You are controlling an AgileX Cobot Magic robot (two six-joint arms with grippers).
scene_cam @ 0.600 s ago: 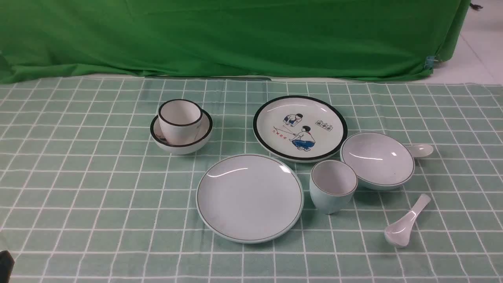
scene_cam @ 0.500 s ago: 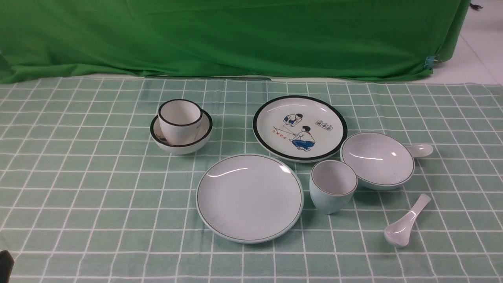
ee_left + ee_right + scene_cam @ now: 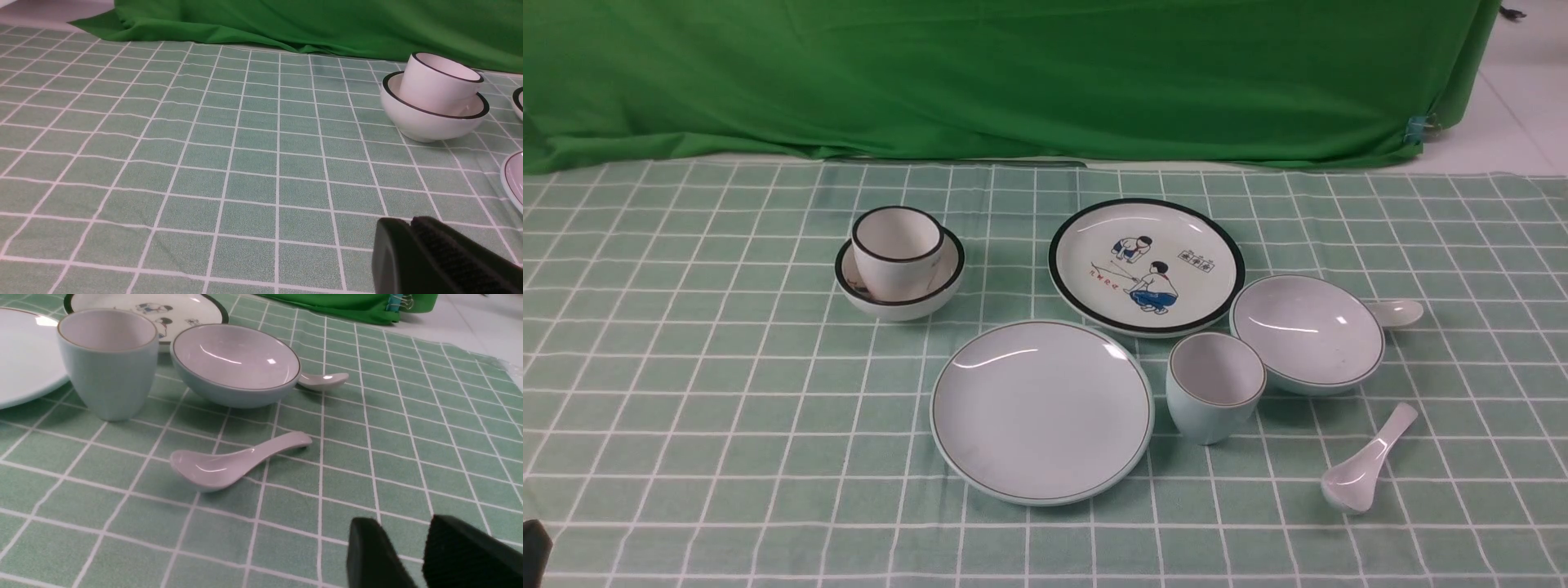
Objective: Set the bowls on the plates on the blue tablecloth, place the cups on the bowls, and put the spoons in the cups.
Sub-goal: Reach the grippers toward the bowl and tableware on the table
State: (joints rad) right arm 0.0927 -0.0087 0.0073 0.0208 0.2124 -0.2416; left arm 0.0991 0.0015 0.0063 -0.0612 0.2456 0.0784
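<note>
Though the front view lacks it, wrist view shows right gripper (image 3: 402,522) narrowly parted

Crockery before me on the grid tablecloth (image 3: 686,367), placed vs. the plain plate (image 3: 1042,411): blue cup (image 3: 1215,386) just R, blue bowl (image 3: 1307,333) further R, cartoon plate (image 3: 1146,265) behind-R, cream cup (image 3: 897,245) upright in black-rimmed bowl (image 3: 898,309) behind-L. 1st spoon (image 3: 1368,461) front-R; 2nd spoon (image 3: 1396,311) far R, partly hidden.

A staged lab or studio set is indicated by a green backdrop cloth (image 3: 1013,73) fastened with a clip (image 3: 1417,129), a pale tiled floor (image 3: 1523,122) beyond it, and a gridded tablecloth (image 3: 686,367) spread flat in front.
</note>
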